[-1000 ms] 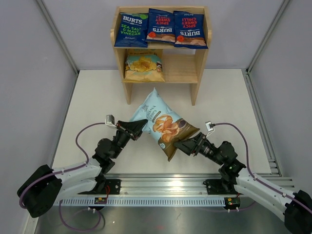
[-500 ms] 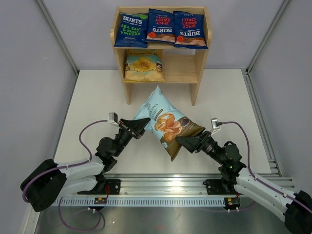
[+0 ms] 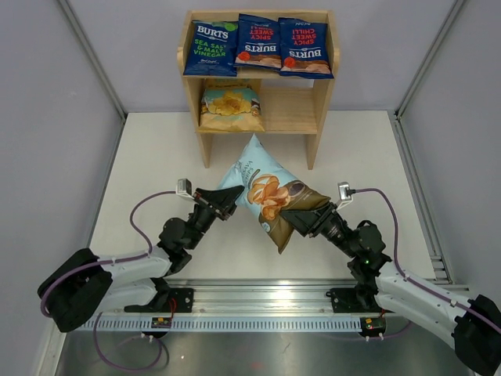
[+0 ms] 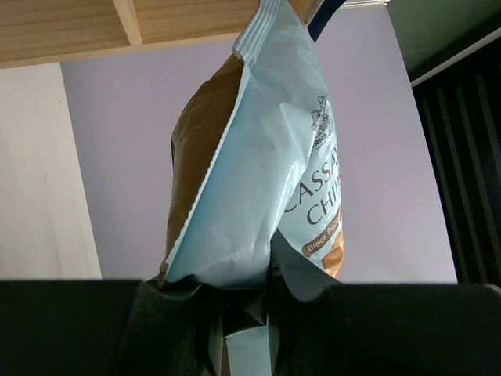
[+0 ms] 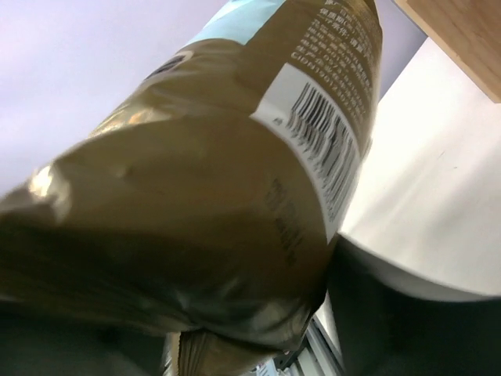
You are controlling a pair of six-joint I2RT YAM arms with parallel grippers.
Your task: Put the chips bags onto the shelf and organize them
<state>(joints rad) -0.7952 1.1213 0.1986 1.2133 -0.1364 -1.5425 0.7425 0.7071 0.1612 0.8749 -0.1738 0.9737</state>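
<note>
The light-blue and brown chips bag (image 3: 270,196) hangs in the air in front of the shelf (image 3: 309,117), held from the left side. My left gripper (image 3: 227,197) is shut on its left edge; the pinched blue corner shows in the left wrist view (image 4: 250,235). My right gripper (image 3: 296,217) is closing on its lower brown end, whose back with a barcode fills the right wrist view (image 5: 235,196). Three dark-blue Burts bags (image 3: 258,43) lie side by side on the shelf's top tier. The tan-yellow bag (image 3: 231,107) lies on the left of the lower tier.
The right half of the shelf's lower tier (image 3: 290,110) holds nothing. The shelf's front legs (image 3: 206,149) stand just behind the held bag. Grey walls (image 3: 63,102) close in the white table (image 3: 156,157) on both sides. A metal rail (image 3: 266,301) runs along the near edge.
My left gripper has carried the light-blue bag a little up and toward the shelf, and its top corner now sits closer to the lower tier.
</note>
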